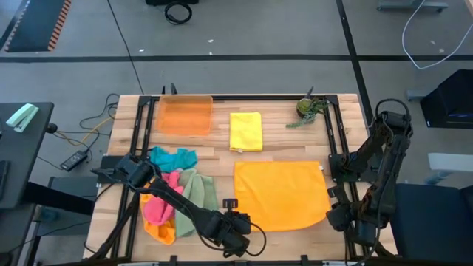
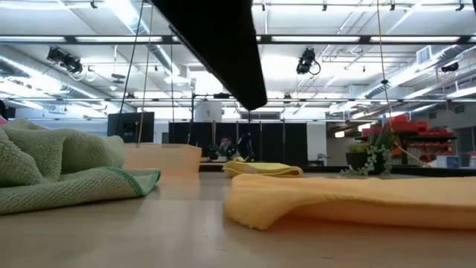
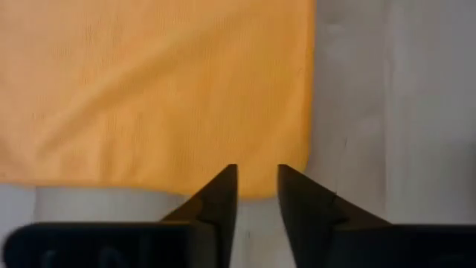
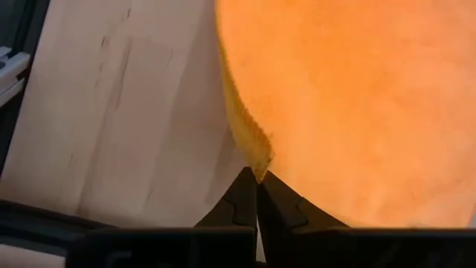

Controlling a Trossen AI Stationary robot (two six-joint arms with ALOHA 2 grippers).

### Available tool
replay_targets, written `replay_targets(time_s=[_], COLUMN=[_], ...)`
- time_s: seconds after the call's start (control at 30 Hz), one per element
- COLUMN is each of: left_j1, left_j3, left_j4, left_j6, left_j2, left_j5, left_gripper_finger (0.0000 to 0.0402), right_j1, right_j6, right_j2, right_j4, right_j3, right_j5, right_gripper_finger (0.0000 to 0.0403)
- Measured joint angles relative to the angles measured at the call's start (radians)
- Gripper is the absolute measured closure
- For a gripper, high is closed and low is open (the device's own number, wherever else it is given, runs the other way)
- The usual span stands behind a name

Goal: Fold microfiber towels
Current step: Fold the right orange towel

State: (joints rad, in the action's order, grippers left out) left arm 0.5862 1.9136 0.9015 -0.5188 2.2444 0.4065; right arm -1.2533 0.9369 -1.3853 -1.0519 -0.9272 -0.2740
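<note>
High view: the orange towel (image 1: 281, 195) lies spread on the surface (image 1: 288, 144), right of centre toward the near edge. The left hand (image 3: 257, 182) sits just off its near-left corner, fingers parted, nothing between them. The right hand (image 4: 257, 186) is closed, pinching the towel's near-right corner. A folded yellow towel (image 1: 245, 131) lies beyond; a heap of towels (image 1: 174, 199) lies to the left.

Matt, finely napped orange cloth towel (image 1: 281, 193) on smooth pale wood table (image 1: 340, 144)
</note>
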Motion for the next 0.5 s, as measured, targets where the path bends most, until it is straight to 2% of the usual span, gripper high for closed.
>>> replay_targets(time_s=[0.1, 0.23, 0.33, 0.5], left_j1=[0.002, 0.016, 0.023, 0.022], left_j3=[-0.017, -0.096, -0.170, -0.203], left_j4=[-0.042, -0.235, -0.375, -0.392], left_j6=[-0.049, -0.016, 0.001, -0.112], left_j2=[0.000, 0.000, 0.000, 0.001], left_j5=[0.000, -0.004, -0.004, -0.003], left_gripper_finger=[0.0246, 0.0213, 0.0208, 0.0223], right_j1=[0.000, 0.000, 0.000, 0.000], right_j6=[0.010, 0.001, -0.006, -0.011], right_j2=[0.000, 0.000, 0.000, 0.000], right_j4=[0.001, 0.001, 0.001, 0.001], right_j3=[0.000, 0.000, 0.001, 0.001], right_j5=[0.000, 0.000, -0.006, -0.009], right_gripper_finger=[0.0398, 0.0398, 0.0398, 0.0398])
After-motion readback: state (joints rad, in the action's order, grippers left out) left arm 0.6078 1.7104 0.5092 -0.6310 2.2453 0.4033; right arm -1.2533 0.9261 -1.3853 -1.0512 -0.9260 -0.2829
